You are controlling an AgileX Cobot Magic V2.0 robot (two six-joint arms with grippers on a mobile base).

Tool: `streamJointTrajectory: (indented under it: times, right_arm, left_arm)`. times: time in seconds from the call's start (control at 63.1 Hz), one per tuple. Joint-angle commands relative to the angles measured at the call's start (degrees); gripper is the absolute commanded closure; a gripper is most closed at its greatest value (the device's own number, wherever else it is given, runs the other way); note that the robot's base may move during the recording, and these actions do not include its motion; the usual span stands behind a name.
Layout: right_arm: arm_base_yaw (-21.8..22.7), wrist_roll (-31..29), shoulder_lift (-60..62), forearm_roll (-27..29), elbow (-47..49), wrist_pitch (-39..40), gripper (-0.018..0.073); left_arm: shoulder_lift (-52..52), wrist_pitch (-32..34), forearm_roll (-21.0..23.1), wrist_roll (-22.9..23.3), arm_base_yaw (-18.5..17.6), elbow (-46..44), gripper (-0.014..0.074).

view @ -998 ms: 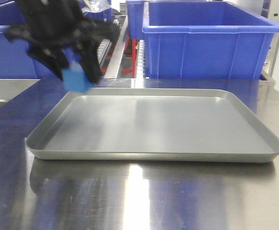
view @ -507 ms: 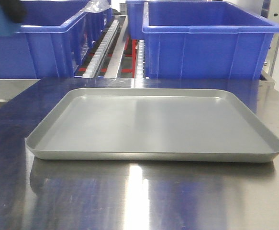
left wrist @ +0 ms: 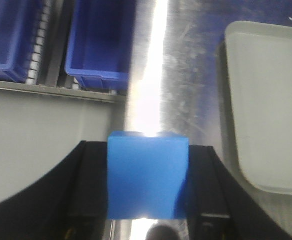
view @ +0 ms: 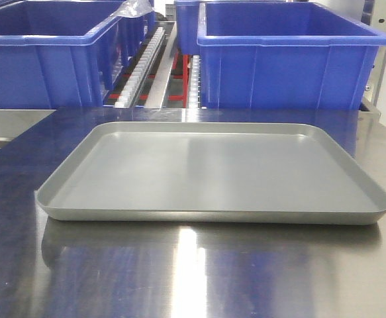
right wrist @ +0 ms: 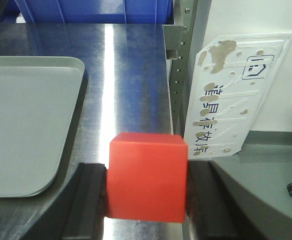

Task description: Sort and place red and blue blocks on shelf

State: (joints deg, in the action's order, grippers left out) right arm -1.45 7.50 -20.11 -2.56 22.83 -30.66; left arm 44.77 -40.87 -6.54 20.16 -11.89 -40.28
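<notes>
The left claw [left wrist: 148, 197] grips a small sky-blue matte cube [left wrist: 148, 175] above the shiny steel surface [left wrist: 186, 60], apparently clear of it; the right claw [right wrist: 147, 200] clamps a small red matte cube [right wrist: 147, 172] beside the shallow grey metal tray [right wrist: 25, 125].

You see a grey tray [view: 212, 173] lying flat on the shiny steel tabletop [view: 193, 278], two blue bins behind it, one left [view: 44, 66] and one right [view: 285, 63], with the shelf [view: 165, 63] and its white rollers [view: 144, 63] between them.
</notes>
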Motion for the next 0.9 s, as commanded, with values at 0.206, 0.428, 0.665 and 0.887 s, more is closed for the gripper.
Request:
streamJointTrajectory:
  times: [0.206, 0.428, 0.665, 0.887]
  right_arm:
    - [0.27, -0.1, -0.3, -0.72, 1.68, 4.56, 0.0499]
    - [0.27, -0.1, -0.3, -0.72, 1.68, 4.56, 0.0499]
    - [0.27, -0.1, -0.3, -0.72, 1.68, 4.56, 0.0499]
    - [0.27, -0.1, -0.3, -0.72, 1.68, 4.56, 0.0499]
  left_arm:
    - [-11.92, 5.01, 0.06, 0.43, 2.86, 7.17, 0.0471]
    - [-16.88, 5.22, 1.62, 0.43, 4.26, 12.65, 0.0471]
    - [-19.28, 9.63, 4.42, 0.43, 4.4, 16.61, 0.0471]
    - [-19.41, 11.05, 4.42, 0.43, 4.4, 17.58, 0.0471]
